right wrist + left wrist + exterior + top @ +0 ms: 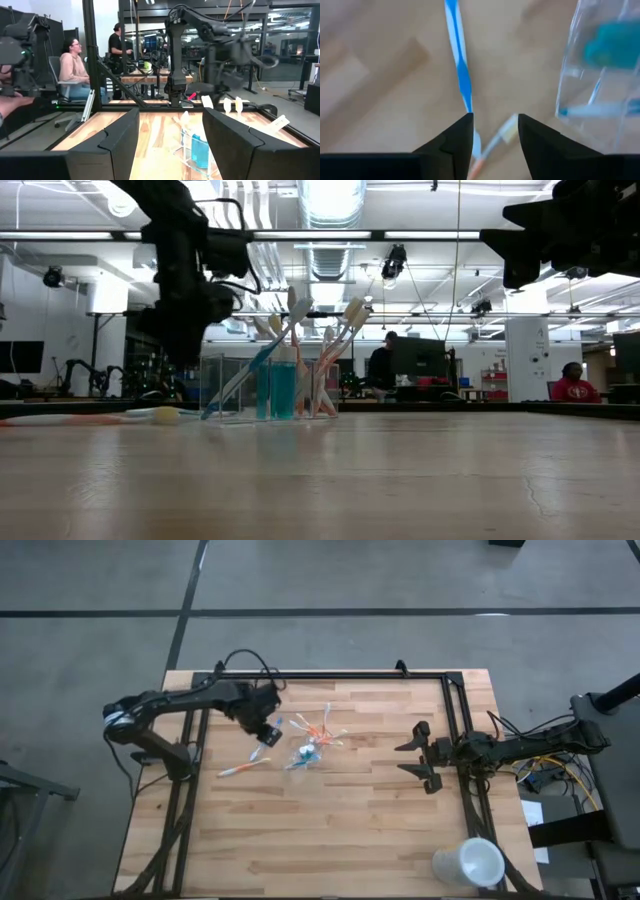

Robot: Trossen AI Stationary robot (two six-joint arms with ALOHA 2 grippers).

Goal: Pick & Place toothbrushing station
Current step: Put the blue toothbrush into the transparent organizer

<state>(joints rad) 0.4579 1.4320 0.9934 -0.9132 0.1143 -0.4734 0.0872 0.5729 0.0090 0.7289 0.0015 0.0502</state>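
Left end effector [495, 131] spread over thin blue-and-white toothbrush [458, 60], seemingly unheld, beside small clear plastic cup [600, 80]; right end effector [170, 132] spread, apart.

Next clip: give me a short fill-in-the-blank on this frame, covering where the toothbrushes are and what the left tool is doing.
1. Several toothbrushes stand in the clear ____.
2. The left tool has its fingers ____, with a blue-and-white toothbrush showing between them.
3. One orange-and-white toothbrush lies flat on the ____.
4. The large white cup sits at the table corner on the ____ arm's side.

Missing words: cup; open; table; right
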